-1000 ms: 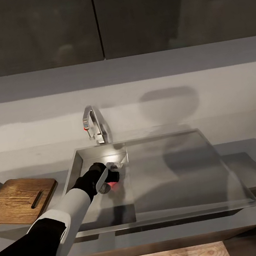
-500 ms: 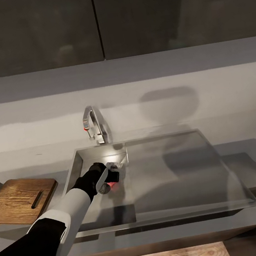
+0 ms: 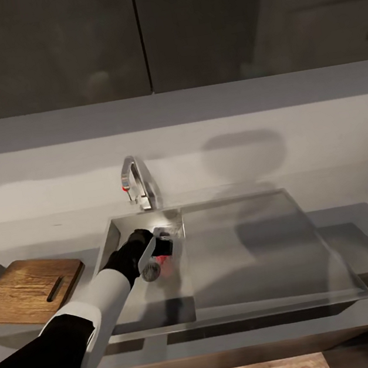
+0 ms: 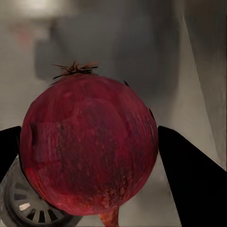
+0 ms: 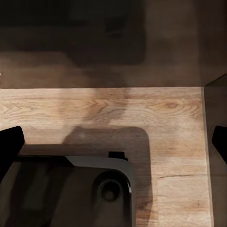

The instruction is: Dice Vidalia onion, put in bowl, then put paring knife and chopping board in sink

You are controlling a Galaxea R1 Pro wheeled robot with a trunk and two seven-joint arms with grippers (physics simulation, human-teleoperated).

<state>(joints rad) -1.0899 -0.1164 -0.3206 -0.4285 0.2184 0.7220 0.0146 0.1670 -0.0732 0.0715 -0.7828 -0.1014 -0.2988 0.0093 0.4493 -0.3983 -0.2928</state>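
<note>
One left claw [image 3: 165,257] lifted slightly, gripping onion [image 4: 89,149] above sink [image 3: 251,310].

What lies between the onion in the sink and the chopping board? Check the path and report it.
The left gripper has its fingers on either side of the onion in the sink. Toward the chopping board, only the sink's left wall and bare countertop intervene; nothing else visible does.
</note>
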